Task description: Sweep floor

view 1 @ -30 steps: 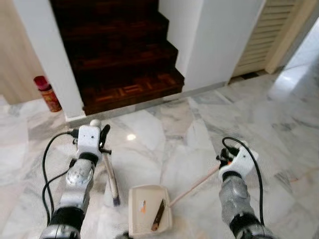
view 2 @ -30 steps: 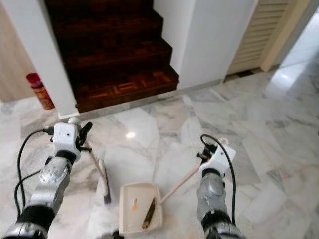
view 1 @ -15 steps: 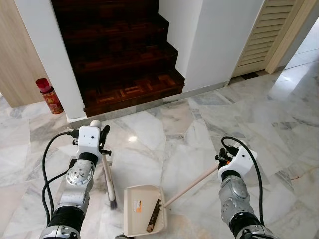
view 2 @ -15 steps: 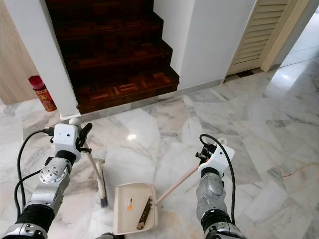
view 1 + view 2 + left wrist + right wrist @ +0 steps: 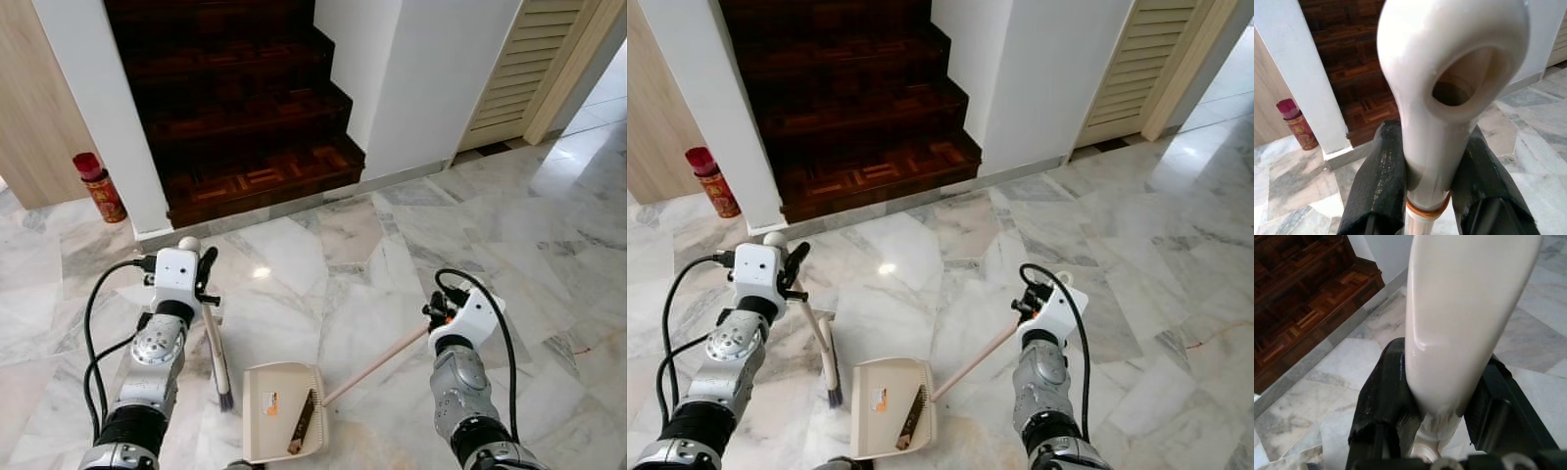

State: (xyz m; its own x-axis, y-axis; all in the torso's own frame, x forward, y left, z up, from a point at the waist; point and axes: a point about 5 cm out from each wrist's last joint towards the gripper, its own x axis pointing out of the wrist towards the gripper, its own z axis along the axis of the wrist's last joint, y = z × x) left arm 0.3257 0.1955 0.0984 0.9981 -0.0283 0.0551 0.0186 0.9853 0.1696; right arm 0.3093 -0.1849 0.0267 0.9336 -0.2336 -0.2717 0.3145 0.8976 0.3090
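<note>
A small broom [image 5: 217,362] with a cream handle and dark bristles stands on the marble floor, and my left gripper [image 5: 196,279] is shut on the broom handle [image 5: 1430,147]. A cream dustpan [image 5: 281,423] lies on the floor between my arms, holding a brown stick-like piece [image 5: 303,423] and bearing a small orange-and-white label [image 5: 269,399]. My right gripper [image 5: 438,315] is shut on the dustpan handle [image 5: 1459,333], which slants down to the pan. The bristles touch the floor just left of the pan.
Dark wooden stairs [image 5: 235,108] rise straight ahead between white walls [image 5: 431,78]. A red canister [image 5: 100,186] stands at the left wall's foot. A louvred door [image 5: 519,69] is at the far right. Marble floor [image 5: 549,245] stretches to the right.
The camera shifted slightly. The broom and dustpan have stayed close together, with the debris still lying in the pan; both grips are unchanged.
</note>
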